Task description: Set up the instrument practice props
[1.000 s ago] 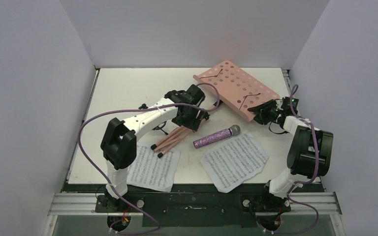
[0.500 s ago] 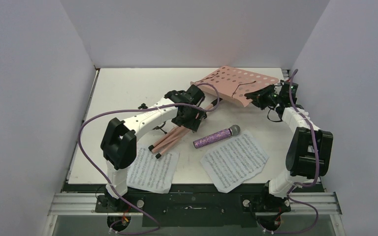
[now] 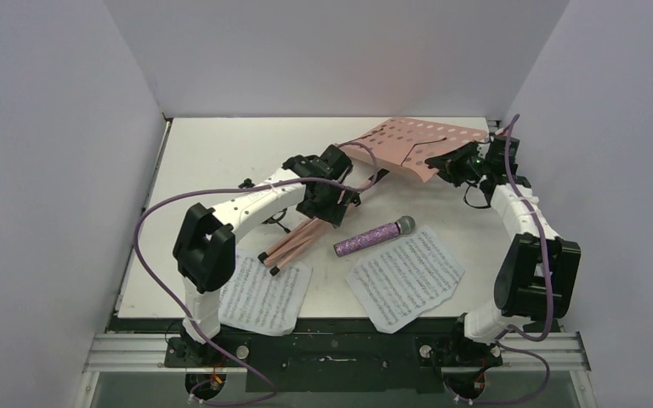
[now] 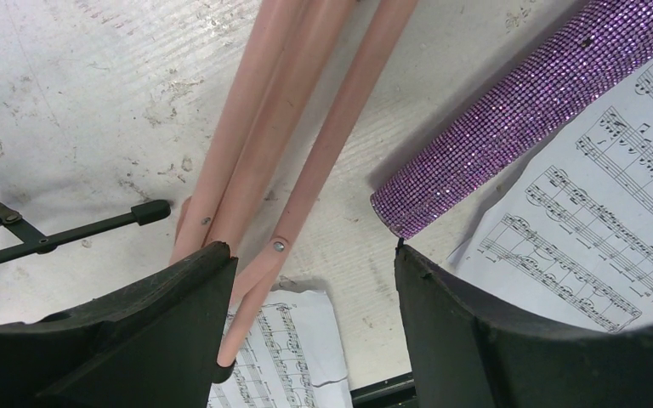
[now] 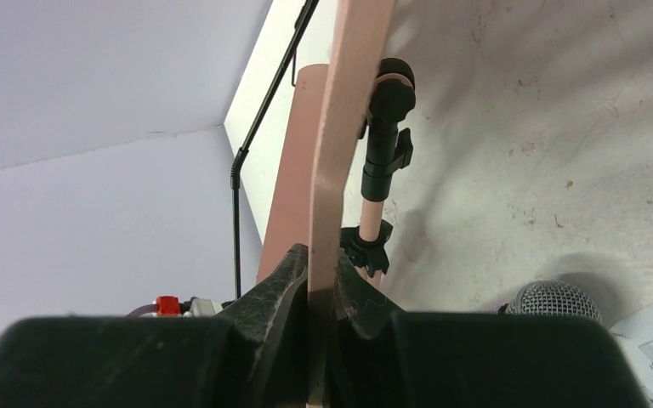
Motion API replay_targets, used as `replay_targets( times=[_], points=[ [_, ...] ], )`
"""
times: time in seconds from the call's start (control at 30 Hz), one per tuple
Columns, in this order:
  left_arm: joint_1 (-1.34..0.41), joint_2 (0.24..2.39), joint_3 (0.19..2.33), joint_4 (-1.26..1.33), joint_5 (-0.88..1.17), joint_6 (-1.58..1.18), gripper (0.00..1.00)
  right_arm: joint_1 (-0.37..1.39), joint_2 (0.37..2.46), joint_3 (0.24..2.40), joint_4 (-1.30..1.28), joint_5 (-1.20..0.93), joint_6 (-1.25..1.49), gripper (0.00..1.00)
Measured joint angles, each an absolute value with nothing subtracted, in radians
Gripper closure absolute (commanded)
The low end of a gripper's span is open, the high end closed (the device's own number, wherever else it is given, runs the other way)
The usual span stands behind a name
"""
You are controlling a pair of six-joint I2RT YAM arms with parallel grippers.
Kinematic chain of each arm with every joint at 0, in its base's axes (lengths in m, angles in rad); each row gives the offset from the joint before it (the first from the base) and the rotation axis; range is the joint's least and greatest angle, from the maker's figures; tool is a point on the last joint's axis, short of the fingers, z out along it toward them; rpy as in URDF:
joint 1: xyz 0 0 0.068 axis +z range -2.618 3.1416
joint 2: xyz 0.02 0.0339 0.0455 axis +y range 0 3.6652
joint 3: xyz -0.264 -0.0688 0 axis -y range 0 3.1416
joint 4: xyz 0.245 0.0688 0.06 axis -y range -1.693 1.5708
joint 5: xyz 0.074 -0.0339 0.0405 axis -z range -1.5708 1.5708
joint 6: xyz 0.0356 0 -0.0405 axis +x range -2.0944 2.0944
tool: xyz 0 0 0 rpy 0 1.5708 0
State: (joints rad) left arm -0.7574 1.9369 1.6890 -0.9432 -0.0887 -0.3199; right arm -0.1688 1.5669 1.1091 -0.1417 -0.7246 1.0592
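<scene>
Seen from above, the pink perforated music stand (image 3: 408, 140) has its holed panel up off the white tabletop (image 3: 221, 161) at the far right. The panel is tilted, and the stand's folded pink legs (image 3: 292, 244) slant toward the near left. The right claw (image 3: 440, 164) pinches the panel's near edge. The left claw (image 3: 325, 212) sits over the upper part of the legs. A purple glitter microphone with a silver head (image 3: 374, 238) lies flat just beside the legs, its head pointing far right. Two white sheet-music pages lie near the arm bases. The leg tips reach the left-side page (image 3: 264, 293), and the right-side page (image 3: 405, 276) lies just nearer than the microphone.

In the left wrist view, the left claw is spread wide. The legs run between its black fingers (image 4: 144, 331), close against one finger and well clear of the other. The microphone's glitter handle crosses the upper right with a printed page under its end. One leg of a small black tripod (image 4: 68, 231) lies on the tabletop beside the pink legs.

In the right wrist view, the right claw is clamped narrowly on the panel, which shows edge-on between its fingers (image 5: 276, 280). Beyond it are the stand's pole with a black clamp knob (image 5: 388, 102) and the microphone's silver mesh head.
</scene>
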Motion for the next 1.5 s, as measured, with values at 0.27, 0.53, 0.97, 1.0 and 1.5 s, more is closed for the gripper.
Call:
replay_targets(
  times=[0.27,0.53,0.97,1.0,1.5],
  points=[
    [-0.736,1.919,1.686,-0.92,-0.058,-0.327,0.32,-0.169,1.51,1.16,-0.268,-0.692,1.021,0.95],
    [-0.729,1.874,1.641,-0.844,0.011,-0.328,0.32,-0.169,1.505,1.227,-0.332,-0.685,0.995,0.95],
    [-0.725,1.838,1.523,-0.628,0.177,-0.297,0.25,-0.165,1.494,1.248,-0.337,-0.661,1.01,0.95],
    [-0.725,1.832,1.511,-0.614,0.178,-0.296,0.24,-0.163,1.494,1.248,-0.334,-0.659,1.013,0.95],
    [-0.728,1.764,1.396,-0.399,0.059,-0.2,0.03,-0.161,1.48,1.248,-0.231,-0.67,1.08,0.95]
  ],
)
